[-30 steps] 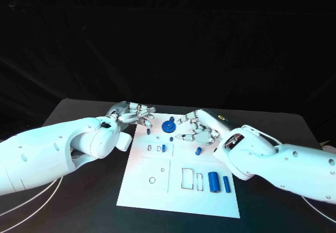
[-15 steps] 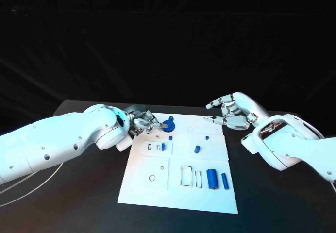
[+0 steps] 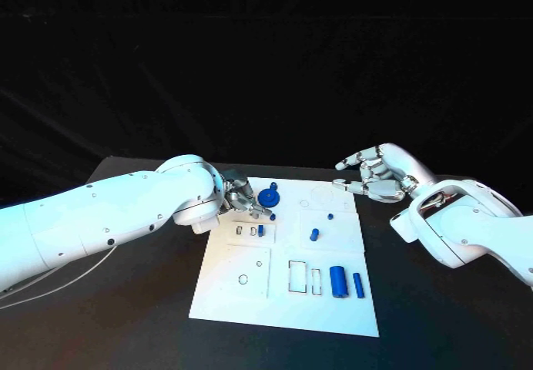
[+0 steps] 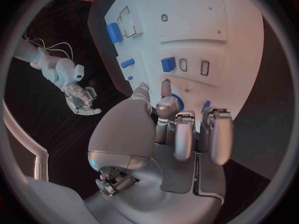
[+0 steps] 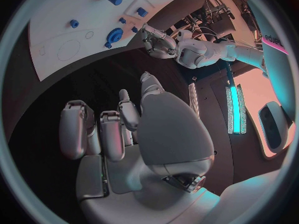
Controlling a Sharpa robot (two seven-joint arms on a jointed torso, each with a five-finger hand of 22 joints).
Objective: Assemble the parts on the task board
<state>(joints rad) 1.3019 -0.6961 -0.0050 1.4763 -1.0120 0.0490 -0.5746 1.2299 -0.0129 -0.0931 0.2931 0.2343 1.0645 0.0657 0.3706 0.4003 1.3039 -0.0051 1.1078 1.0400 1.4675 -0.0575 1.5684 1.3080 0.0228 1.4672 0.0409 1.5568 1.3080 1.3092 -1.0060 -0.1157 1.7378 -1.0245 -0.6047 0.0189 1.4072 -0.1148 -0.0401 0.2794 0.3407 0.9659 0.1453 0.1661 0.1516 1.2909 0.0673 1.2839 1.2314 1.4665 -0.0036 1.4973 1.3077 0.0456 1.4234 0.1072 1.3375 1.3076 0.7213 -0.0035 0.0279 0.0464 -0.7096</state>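
Right hand now lifted off the task board, fingers curled, empty; left hand fingers on blue gear.

Dim dark surroundings, bright cool light on the white task board, strong fisheye bending in wrist views.

We read no full text, label or number anywhere; a few dark letters sit on a pale panel beyond the right hand, too cropped to read.
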